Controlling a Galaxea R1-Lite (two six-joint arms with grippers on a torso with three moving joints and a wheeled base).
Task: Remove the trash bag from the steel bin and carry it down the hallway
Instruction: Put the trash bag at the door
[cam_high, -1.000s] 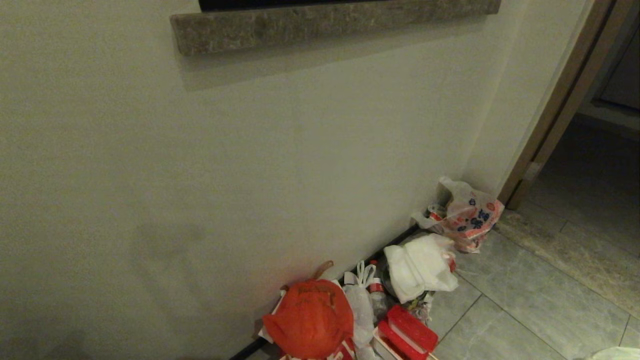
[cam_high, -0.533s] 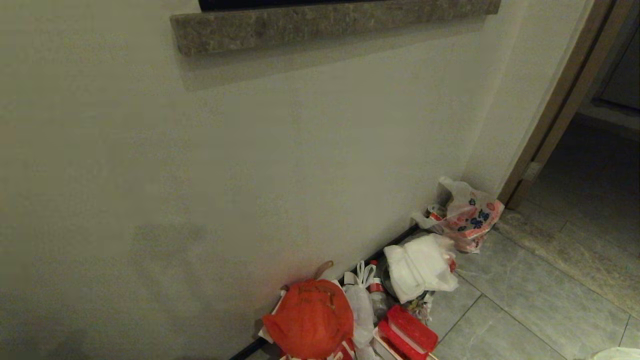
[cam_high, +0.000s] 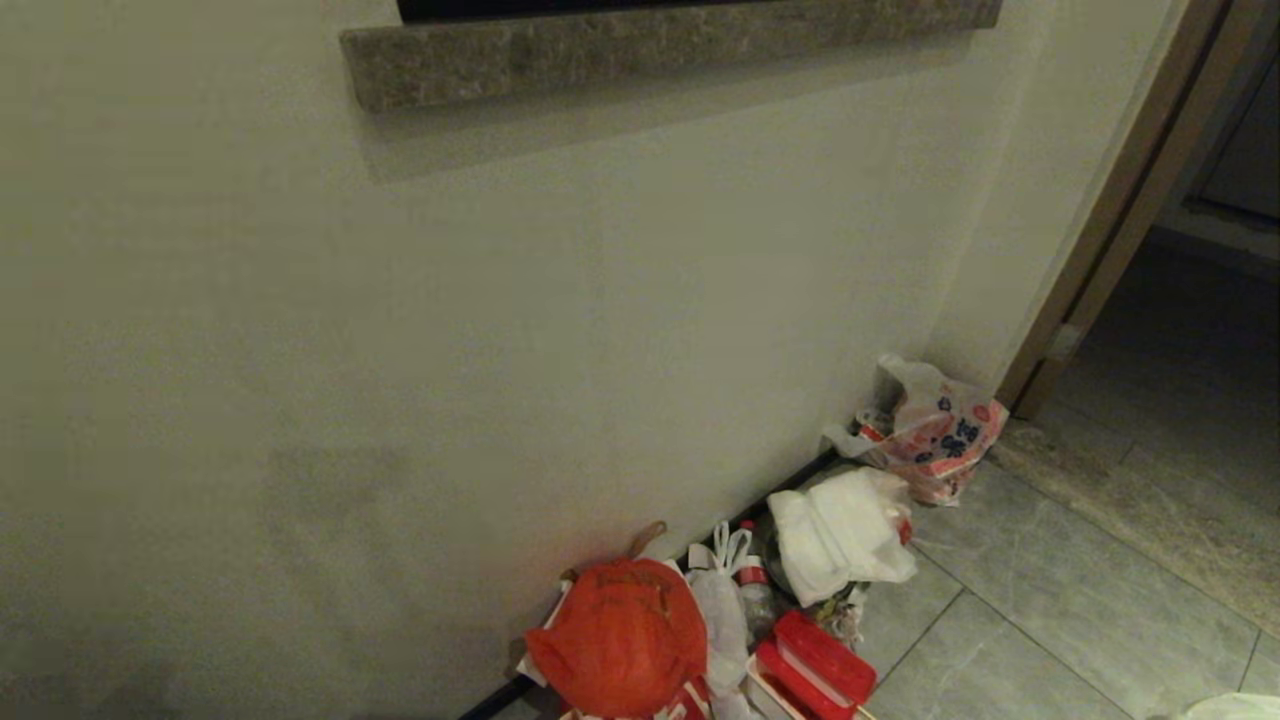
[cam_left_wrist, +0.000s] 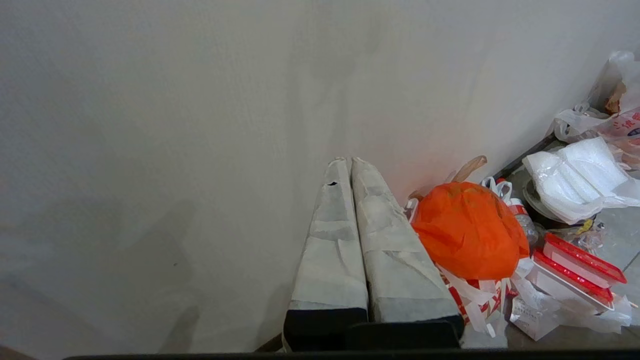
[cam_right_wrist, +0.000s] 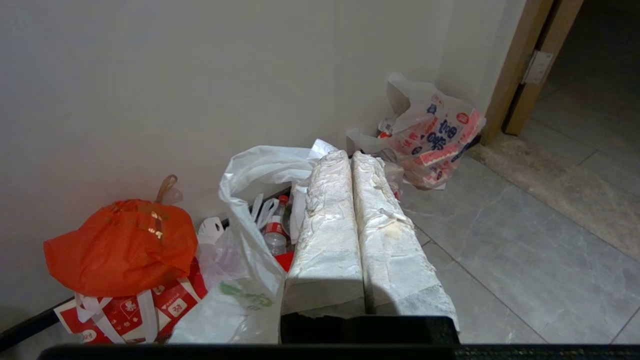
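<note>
Right wrist view is showing the right gripper (cam_right_wrist: 350, 156) with its taped white fingers pressed together, pinching the thin white crinkly trash bag with green print (cam_right_wrist: 245, 250), which is hanging just beside them above the grey marbled hallway floor (cam_right_wrist: 525, 260). The left gripper (cam_left_wrist: 348, 161) is likewise sitting pressed together, just beside the tied orange-red plastic bag (cam_left_wrist: 467, 230).
</note>
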